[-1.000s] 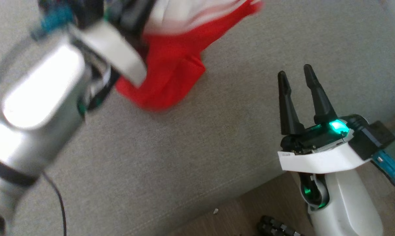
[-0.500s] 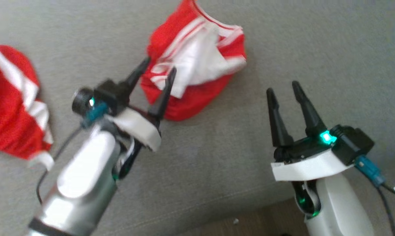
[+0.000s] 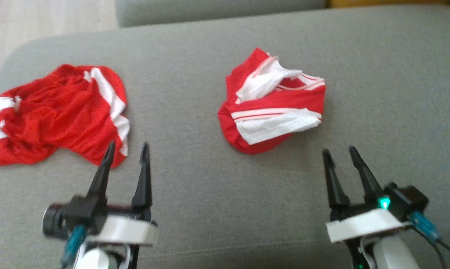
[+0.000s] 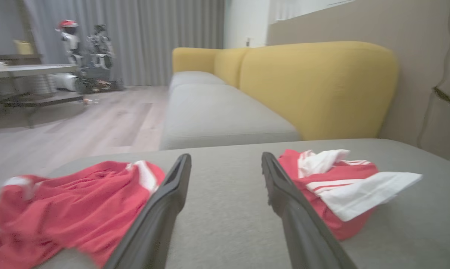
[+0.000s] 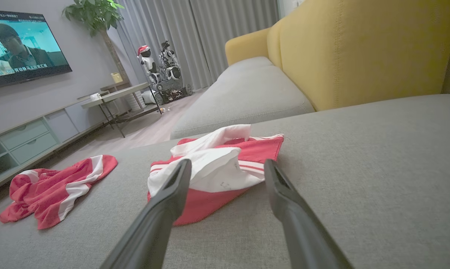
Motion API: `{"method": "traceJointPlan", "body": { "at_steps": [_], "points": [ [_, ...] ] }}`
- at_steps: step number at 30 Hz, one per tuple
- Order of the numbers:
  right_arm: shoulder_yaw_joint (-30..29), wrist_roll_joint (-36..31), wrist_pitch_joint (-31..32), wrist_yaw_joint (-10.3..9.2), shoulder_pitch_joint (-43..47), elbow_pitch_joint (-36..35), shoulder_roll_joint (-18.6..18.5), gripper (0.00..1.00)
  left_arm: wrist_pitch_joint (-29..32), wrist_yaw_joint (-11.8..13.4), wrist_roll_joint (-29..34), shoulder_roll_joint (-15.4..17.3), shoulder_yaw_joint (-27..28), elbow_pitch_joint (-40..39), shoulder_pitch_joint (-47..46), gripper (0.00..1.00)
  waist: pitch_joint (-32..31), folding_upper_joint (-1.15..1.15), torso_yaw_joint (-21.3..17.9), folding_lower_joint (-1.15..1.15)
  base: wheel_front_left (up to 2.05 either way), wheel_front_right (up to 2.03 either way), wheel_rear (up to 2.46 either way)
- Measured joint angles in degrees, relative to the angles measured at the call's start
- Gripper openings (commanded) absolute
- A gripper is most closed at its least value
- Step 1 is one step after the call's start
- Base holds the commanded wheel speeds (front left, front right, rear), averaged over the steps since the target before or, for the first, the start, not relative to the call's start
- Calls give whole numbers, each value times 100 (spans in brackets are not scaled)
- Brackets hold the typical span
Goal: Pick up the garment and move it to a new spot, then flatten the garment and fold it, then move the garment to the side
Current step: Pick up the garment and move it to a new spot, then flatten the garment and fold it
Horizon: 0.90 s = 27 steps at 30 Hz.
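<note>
A: Left end effector (image 3: 128,149) wide, holding nothing. Right end effector (image 3: 340,153) wide, empty too. Both are over the near part of the sofa seat (image 3: 210,194).
B: Garment?
A: We see 2. The bunched garment (image 3: 273,112) lies mid-seat, apart from both. The second garment (image 3: 56,116) lies crumpled near the left edge.
B: Progress?
A: We judge it placed but not flat; flatten, fold and side move are left. Head view is blurry, layers under the white flap (image 3: 277,127) are hidden, and the second garment's left end is cut off.
</note>
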Motion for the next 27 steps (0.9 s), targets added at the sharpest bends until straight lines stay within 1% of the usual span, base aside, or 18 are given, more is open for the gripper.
{"method": "traceJointPlan", "body": {
  "at_steps": [2,4,7,11,27],
  "points": [
    [-189,70,0,0,166,33,1,100,-16,58,178,-97,181,-209,363,100,-149,0,113,0,0,0,0],
    [-326,80,1,0,305,91,3,100,-23,57,269,-159,300,-272,692,100,-296,0,196,0,0,0,0],
    [-401,86,1,0,470,170,8,100,-24,56,579,-183,325,-293,1129,100,-500,0,264,0,0,0,0],
    [-490,127,4,0,602,242,23,100,-23,91,805,-234,354,-313,1546,100,-703,0,284,0,0,0,0],
    [-497,126,19,0,608,318,23,100,-23,113,921,-270,400,-294,1572,100,-805,0,149,0,0,0,0]
  ]
}}
